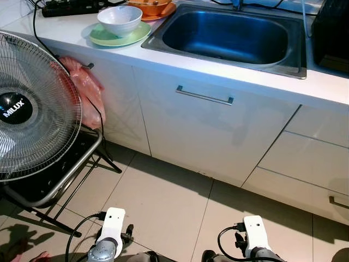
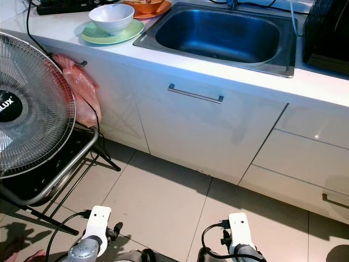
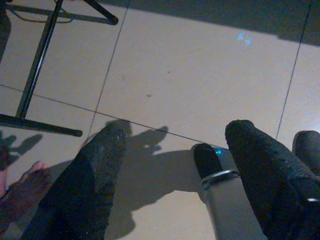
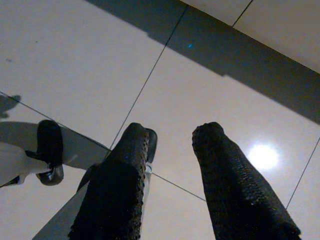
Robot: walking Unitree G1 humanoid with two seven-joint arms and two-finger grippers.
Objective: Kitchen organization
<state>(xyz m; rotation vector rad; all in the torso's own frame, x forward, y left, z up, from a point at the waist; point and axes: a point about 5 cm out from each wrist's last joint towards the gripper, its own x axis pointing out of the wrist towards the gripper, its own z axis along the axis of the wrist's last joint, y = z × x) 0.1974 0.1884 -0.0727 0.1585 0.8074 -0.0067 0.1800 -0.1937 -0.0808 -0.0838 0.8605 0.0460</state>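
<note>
Left eye view: bench (image 1: 65, 38) edge spanned 10–2 o'clock | bowl (image 1: 119, 19) on plate (image 1: 112, 38), 11 o'clock | fan (image 1: 32, 109) crowded at 9 | floor (image 1: 163, 202) open | left claw (image 3: 170, 150), right claw (image 4: 170, 145) held parted, nothing gripped.

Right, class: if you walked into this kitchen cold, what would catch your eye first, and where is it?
Probably the big wire-grilled fan standing on a black metal stand at the left, right in front of the white cabinets. Next comes the steel sink set into the white counter, with a white bowl sitting on a green plate just to its left. A pink plastic bag hangs from the cabinet beside the fan.
</note>
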